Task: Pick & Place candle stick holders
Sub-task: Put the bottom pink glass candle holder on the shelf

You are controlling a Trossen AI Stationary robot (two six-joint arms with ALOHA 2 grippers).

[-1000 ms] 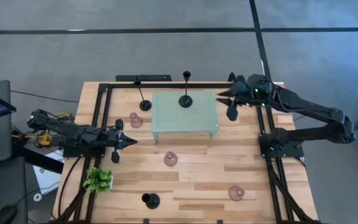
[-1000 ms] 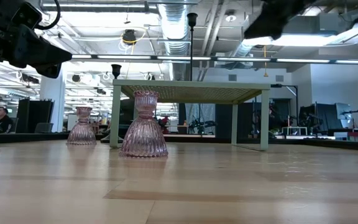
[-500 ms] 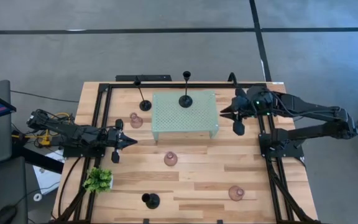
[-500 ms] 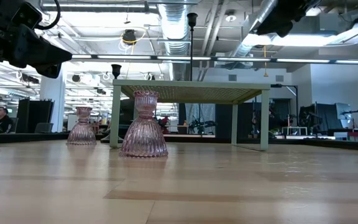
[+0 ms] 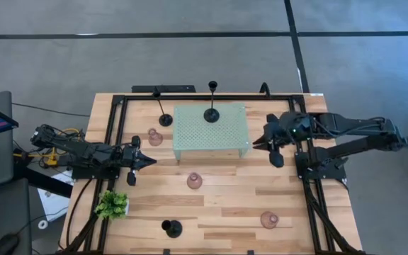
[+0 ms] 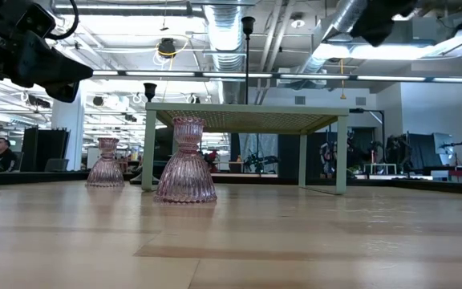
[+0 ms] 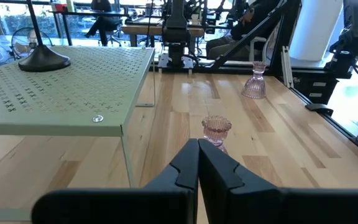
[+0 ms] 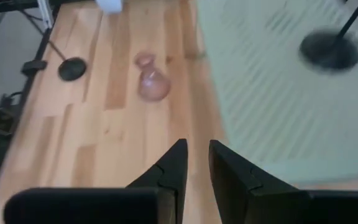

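Note:
Three black candle stick holders show: one (image 5: 211, 113) stands on the pale green stand (image 5: 211, 138), one (image 5: 163, 119) on the table at the far left, one (image 5: 171, 228) near the front edge. Three pinkish holders (image 5: 154, 137), (image 5: 194, 180), (image 5: 268, 219) stand on the wood. My right gripper (image 5: 256, 144) hangs above the table beside the stand's right end, tipped downward, its fingers (image 8: 178, 155) a little apart with nothing between them. At the table's left edge my left gripper (image 5: 149, 161) stays level and shut (image 7: 197, 152), holding nothing.
A small green plant (image 5: 112, 205) sits near the front left. Black frame rails (image 5: 307, 205) run along the table's sides. Bare wood lies between the stand and the near pink holder (image 8: 151, 81).
My right gripper has swung from above the stand's far right corner toward the table's near edge, and now sits beside the stand's right end, tipped further downward. No holder has moved.

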